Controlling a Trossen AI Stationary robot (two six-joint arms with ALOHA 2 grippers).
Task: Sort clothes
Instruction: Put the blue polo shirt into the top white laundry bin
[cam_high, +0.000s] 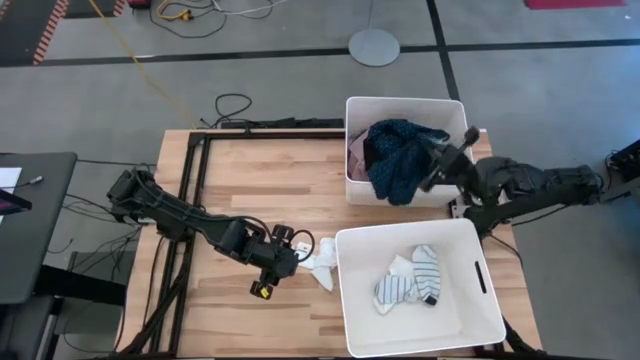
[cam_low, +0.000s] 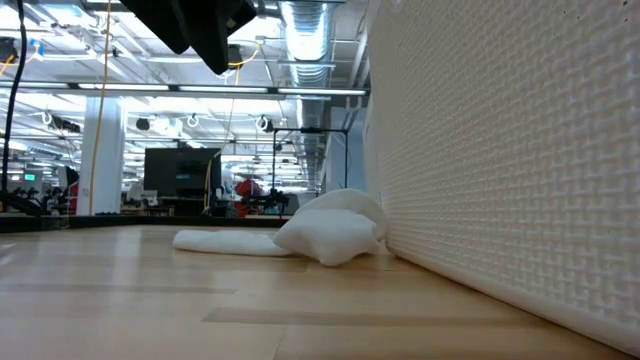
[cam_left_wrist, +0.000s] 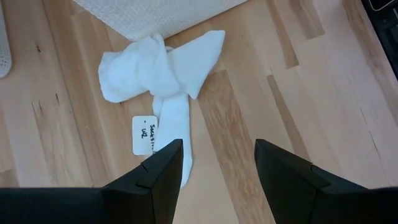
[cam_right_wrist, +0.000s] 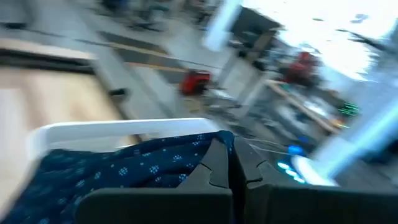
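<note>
High view: left tool (cam_high: 283, 262), released, hovers beside the white sock (cam_high: 322, 262) on the bench (cam_high: 250, 180); right tool (cam_high: 440, 163) is clenched on the navy dotted garment (cam_high: 397, 160).

L tool (cam_left_wrist: 217, 163) open, R tool (cam_right_wrist: 231, 163) closed

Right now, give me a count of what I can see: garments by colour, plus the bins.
White socks: 2, one on the table, one in the near bin
Striped socks: 2
Navy dotted garment: 1
Pink garment: 1, mostly buried
White bins: 2
Total: 6 garments, 2 bins
</note>
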